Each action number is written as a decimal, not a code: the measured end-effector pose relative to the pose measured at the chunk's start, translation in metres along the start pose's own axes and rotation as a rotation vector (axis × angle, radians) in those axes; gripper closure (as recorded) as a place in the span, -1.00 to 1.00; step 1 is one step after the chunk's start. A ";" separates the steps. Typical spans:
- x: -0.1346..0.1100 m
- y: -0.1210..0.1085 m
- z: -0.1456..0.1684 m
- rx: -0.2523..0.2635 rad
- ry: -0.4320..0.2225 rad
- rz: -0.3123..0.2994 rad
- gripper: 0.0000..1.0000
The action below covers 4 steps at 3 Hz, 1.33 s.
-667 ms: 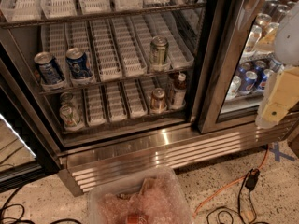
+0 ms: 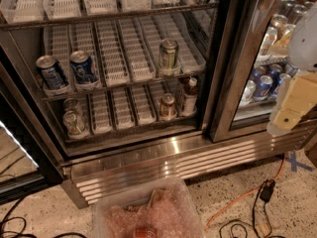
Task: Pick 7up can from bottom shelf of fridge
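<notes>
The fridge stands with its left door open. On the bottom shelf, the 7up can, pale green and silver, stands at the front of the far-left lane, with another can close behind it. A brownish-red can and a dark bottle stand further right on the same shelf. My gripper shows as a beige and white piece at the right edge, outside the fridge in front of the shut right door, far from the 7up can.
Two blue Pepsi cans and a gold-green can stand on the shelf above. A black door post separates the two halves. A clear plastic bin sits on the floor in front. Orange and black cables lie at the right.
</notes>
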<state>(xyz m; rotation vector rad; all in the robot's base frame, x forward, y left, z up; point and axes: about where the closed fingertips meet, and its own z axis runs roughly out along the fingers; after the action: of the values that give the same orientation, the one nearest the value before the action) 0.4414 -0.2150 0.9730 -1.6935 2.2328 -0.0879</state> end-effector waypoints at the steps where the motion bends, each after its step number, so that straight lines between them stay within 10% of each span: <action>1: -0.015 0.001 0.053 -0.076 -0.078 0.072 -1.00; 3: -0.086 0.010 0.155 -0.176 -0.297 0.223 -1.00; 4: -0.087 0.010 0.155 -0.176 -0.297 0.223 -1.00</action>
<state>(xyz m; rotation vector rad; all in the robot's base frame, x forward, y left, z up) 0.4992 -0.1067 0.8440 -1.4161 2.2325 0.3979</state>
